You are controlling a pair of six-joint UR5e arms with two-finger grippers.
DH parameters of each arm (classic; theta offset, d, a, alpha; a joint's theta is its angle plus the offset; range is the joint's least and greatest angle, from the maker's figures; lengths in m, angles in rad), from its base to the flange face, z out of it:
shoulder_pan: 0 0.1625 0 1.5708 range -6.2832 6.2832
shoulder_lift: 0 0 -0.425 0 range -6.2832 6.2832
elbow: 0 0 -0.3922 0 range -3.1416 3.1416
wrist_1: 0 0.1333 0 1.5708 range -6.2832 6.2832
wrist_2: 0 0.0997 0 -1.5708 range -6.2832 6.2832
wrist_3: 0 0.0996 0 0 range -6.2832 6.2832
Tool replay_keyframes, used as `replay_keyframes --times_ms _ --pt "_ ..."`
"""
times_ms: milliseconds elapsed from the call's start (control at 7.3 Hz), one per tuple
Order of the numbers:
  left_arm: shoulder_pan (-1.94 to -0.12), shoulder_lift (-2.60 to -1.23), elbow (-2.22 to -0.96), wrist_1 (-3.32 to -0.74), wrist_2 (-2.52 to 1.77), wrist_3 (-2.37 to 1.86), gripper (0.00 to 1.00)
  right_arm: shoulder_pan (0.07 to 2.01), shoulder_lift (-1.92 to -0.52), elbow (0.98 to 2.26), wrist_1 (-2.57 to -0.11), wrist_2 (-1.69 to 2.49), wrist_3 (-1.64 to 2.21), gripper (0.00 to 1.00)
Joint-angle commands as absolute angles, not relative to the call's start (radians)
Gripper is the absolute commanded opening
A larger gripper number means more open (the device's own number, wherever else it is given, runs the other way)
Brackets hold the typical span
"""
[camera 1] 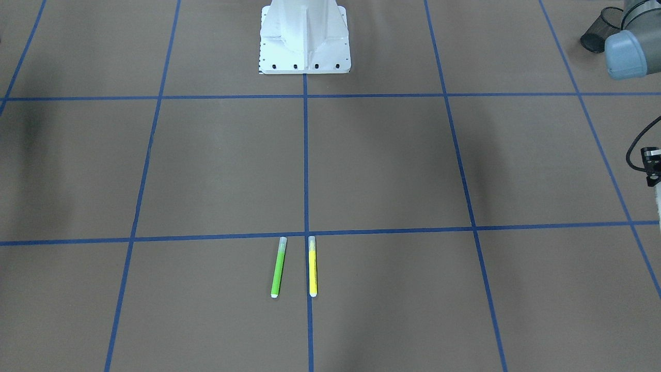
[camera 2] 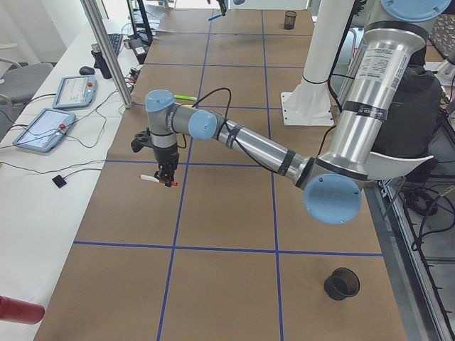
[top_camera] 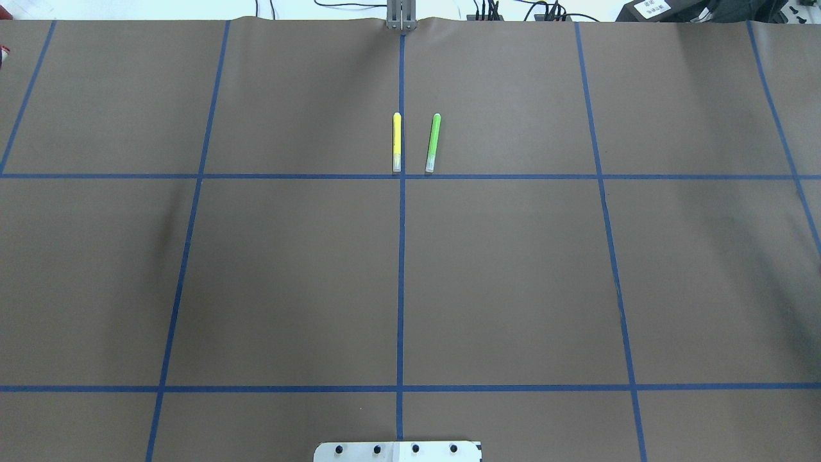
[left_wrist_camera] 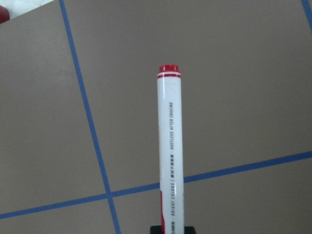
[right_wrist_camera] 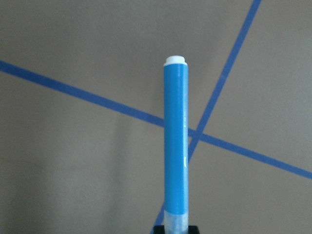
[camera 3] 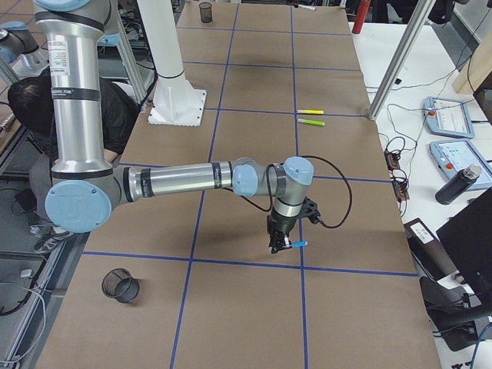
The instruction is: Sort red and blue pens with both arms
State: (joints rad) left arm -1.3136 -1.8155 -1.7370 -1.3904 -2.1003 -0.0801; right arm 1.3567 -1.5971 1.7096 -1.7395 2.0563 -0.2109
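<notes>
red pen (left_wrist_camera: 169,146): white barrel, red end band. l gripper (camera 2: 166,179) is clamped on it near its cap end, and only a black bit of the gripper shows at the bottom edge of the wrist view. the pen is held about level, off the table (top_camera: 288,276), over the left part near a crossing of blue tape lines (top_camera: 400,282), w/ its free end pointing away from the robot.

blue pen (right_wrist_camera: 176,141): r gripper (camera 3: 278,244) is closed on its translucent cap end, white end plug sticking out. it's also about level and above the table, over the right part, close to a tape crossing.

l arm (camera 2: 256,145) and r arm (camera 3: 177,181) both reach out low from the white pedestal base (camera 1: 304,39), wrists pointing down.

mid table, far side from the robot: yellow marker (camera 1: 312,266) lies along the centre tape line. lime-green marker (camera 1: 278,267) is just to its right, slightly tilted, not touching it. both have one end just short of the cross line.

a black mesh cup (camera 2: 342,283) stands near the left end on the robot's side, and another (camera 3: 121,288) near the right end.

beyond the table's far edge is a white desk w/ tablets (camera 2: 43,129) and cables.
</notes>
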Motion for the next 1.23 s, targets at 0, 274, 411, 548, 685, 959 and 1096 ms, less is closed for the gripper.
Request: replay_keyframes --times_ms 0,274,411,548,685,959,1096 --pt "-1.316 -1.717 -1.778 -1.382 -2.105 -0.052 0.00 1.419 -1.728 1.833 -1.944 2.057 -0.372 0.00" --pt "-1.330 -1.593 -1.808 -1.382 -2.108 -0.002 0.00 1.483 -1.733 1.835 -2.142 2.077 -0.463 0.00" --pt "-1.344 -1.547 -1.809 -1.382 -2.108 0.012 0.00 1.488 -1.758 1.839 -2.179 2.077 -0.469 0.00" --pt "-1.376 -1.513 -1.810 -1.365 -2.108 0.062 0.00 1.488 -1.784 1.838 -2.181 2.082 -0.469 0.00" --pt "-1.426 -1.505 -1.825 -1.251 -2.105 0.152 0.00 1.491 -1.795 1.839 -2.181 2.086 -0.466 0.00" --pt "-1.512 -1.375 -1.842 -1.157 -2.102 0.336 0.00 1.505 -1.802 1.841 -2.180 2.111 -0.465 0.00" --pt "-1.523 -1.283 -1.859 -1.155 -2.109 0.337 0.00 1.534 -1.802 1.847 -2.180 2.109 -0.466 0.00"
